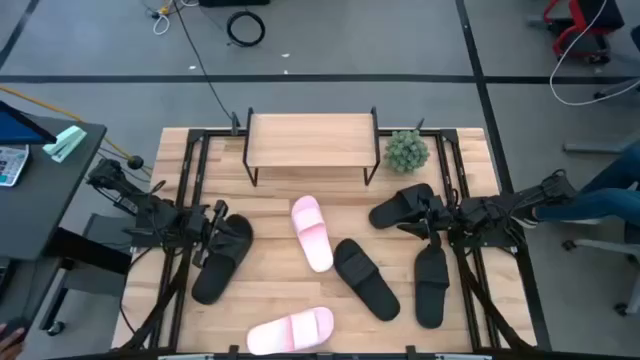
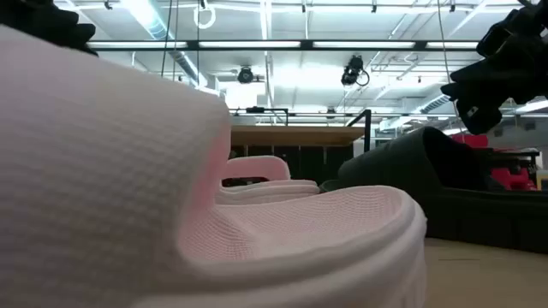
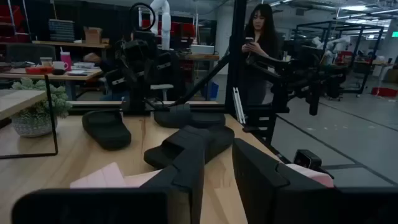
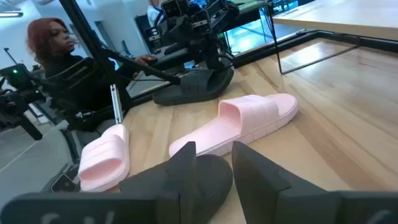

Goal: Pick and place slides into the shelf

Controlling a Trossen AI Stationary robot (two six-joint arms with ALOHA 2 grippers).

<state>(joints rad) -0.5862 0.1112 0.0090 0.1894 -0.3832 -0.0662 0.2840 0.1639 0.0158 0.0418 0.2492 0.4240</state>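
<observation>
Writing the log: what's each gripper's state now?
Left gripper: open, empty, beside a black slide.
Right gripper: open, empty, above another black slide.

No text, label, brand, number or sign can be read in any of the four views. The pale pink and plain black open-toed slides [image 1: 311,232] carry no legible marking on strap or sole, and the light wooden top board of the small black-legged shelf [image 1: 311,140] in the upper middle of the high view is bare of print. The pale object with small marks at the far left edge of the high view [image 1: 10,163] is too small to make out.
</observation>
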